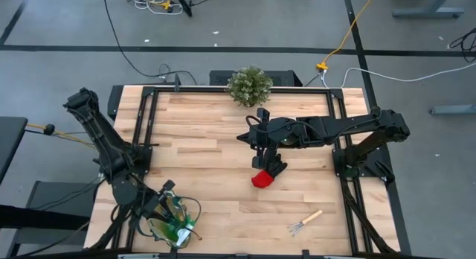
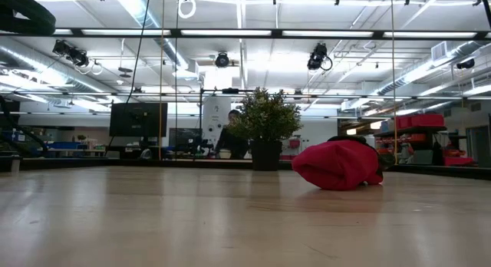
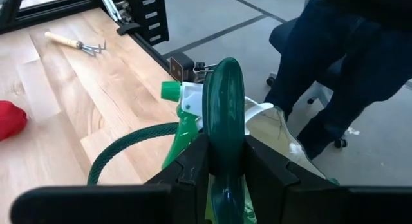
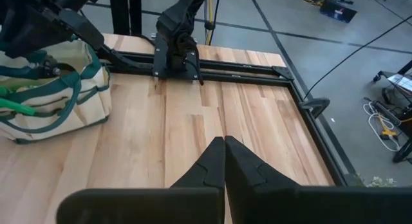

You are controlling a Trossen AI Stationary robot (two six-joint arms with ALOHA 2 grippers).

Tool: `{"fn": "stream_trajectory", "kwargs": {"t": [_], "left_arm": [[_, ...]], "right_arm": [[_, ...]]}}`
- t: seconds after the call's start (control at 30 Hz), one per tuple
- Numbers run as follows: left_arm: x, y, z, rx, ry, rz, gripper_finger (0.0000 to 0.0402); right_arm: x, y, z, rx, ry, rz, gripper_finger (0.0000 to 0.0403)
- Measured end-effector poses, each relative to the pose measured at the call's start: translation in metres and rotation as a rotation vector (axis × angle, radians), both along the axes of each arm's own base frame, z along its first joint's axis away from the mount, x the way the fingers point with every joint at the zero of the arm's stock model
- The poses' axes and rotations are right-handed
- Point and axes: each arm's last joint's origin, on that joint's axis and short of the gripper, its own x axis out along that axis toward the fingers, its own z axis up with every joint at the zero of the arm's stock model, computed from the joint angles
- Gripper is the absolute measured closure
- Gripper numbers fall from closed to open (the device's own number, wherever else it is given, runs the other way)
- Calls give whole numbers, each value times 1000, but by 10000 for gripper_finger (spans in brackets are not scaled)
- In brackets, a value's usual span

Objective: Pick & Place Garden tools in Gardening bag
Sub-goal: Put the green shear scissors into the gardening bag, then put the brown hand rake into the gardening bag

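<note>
A green tool handle (image 3: 222,121) is clamped by the left tool (image 3: 224,161) over the gardening bag (image 1: 172,228); the right tool (image 4: 224,161) is held together above the tabletop (image 4: 212,108).

No readable text, labels, brands or numbers in any view. Monitor (image 2: 138,119) in the room behind the table, at about 10 o'clock from table centre in the low view: screen dark, nothing legible. Spray bottle (image 3: 193,114) in the left wrist view: no label visible. Gardening bag (image 4: 48,95) in the right wrist view: plain fabric, no print to read. Red bins (image 2: 418,121) on shelving at about 2 o'clock in the low view: too small to read any marking.
</note>
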Motion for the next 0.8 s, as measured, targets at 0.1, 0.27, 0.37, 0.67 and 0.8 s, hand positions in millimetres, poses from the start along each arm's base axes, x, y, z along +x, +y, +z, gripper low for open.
{"fn": "stream_trajectory", "kwargs": {"t": [0.1, 0.27, 0.37, 0.67, 0.8], "left_arm": [[0, 0, 0, 1, 0, 0, 313], [1, 1, 0, 6, -8, 21, 312], [1, 1, 0, 4, -11, 24, 312], [1, 0, 1, 7, -18, 21, 288], [1, 0, 1, 26, -32, 7, 271]], "right_arm": [[0, 0, 0, -1, 0, 0, 399], [0, 0, 0, -1, 0, 0, 399], [0, 0, 0, -1, 0, 0, 399], [0, 0, 0, -2, 0, 1, 399], [0, 0, 0, -2, 0, 1, 399]]}}
